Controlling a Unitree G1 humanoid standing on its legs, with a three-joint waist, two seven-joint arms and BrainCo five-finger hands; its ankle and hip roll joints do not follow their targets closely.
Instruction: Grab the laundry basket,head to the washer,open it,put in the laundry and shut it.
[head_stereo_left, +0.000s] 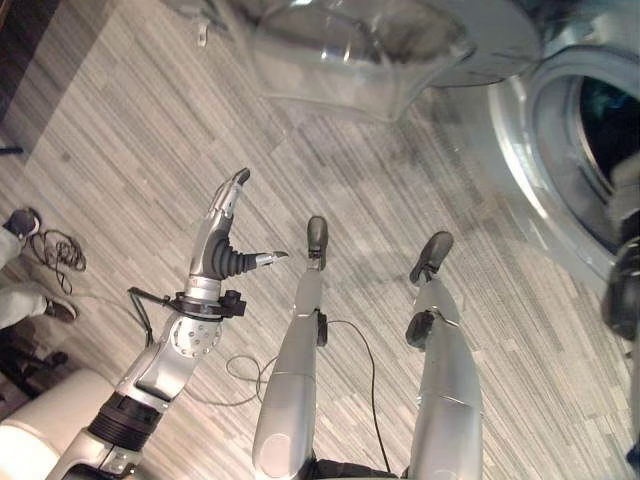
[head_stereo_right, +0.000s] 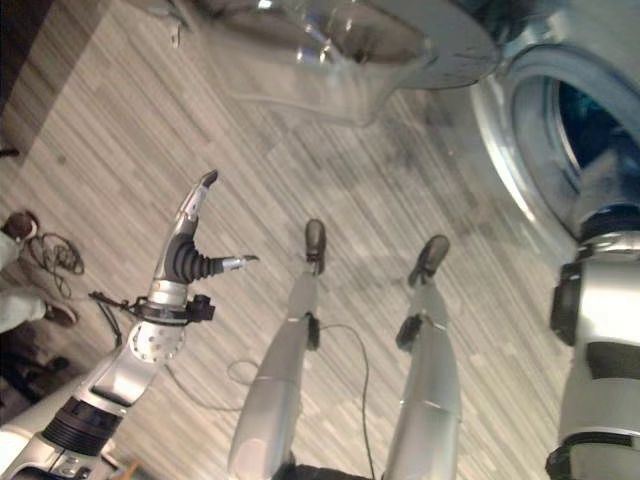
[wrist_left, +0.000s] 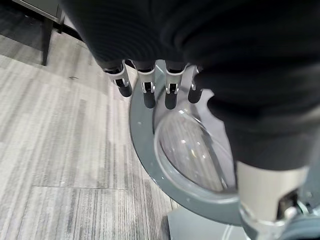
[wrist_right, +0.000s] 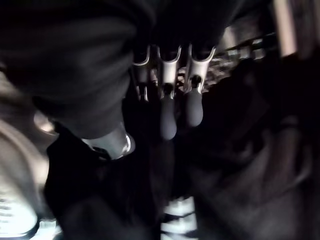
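A: Where is the left hand (head_stereo_left: 228, 240)?

B: Raised over the striped wood-look floor (head_stereo_left: 120, 150) at the left, touching nothing. Its fingers are straight and spread, with the thumb out to one side.

A: And the right hand (wrist_right: 170, 100)?

B: Its wrist view shows the fingers partly curled and opening above a heap of dark laundry (wrist_right: 240, 150) in a very dim space. I cannot tell whether the tips touch the cloth. In the eye views the right arm runs into the washer's drum opening (head_stereo_right: 590, 130) at the far right.

A: How does the washer look?

B: A pale grey front with a round rim and a dark, bluish drum. Its door (head_stereo_left: 360, 50) stands wide open at the far middle, a grey ring around a clear bulging bowl. The left wrist view shows that door (wrist_left: 195, 155) from close, glass glinting, just past the fingertips (wrist_left: 148, 97).

A: Anything else?

B: A person's shoes (head_stereo_left: 22, 222) at the left edge.
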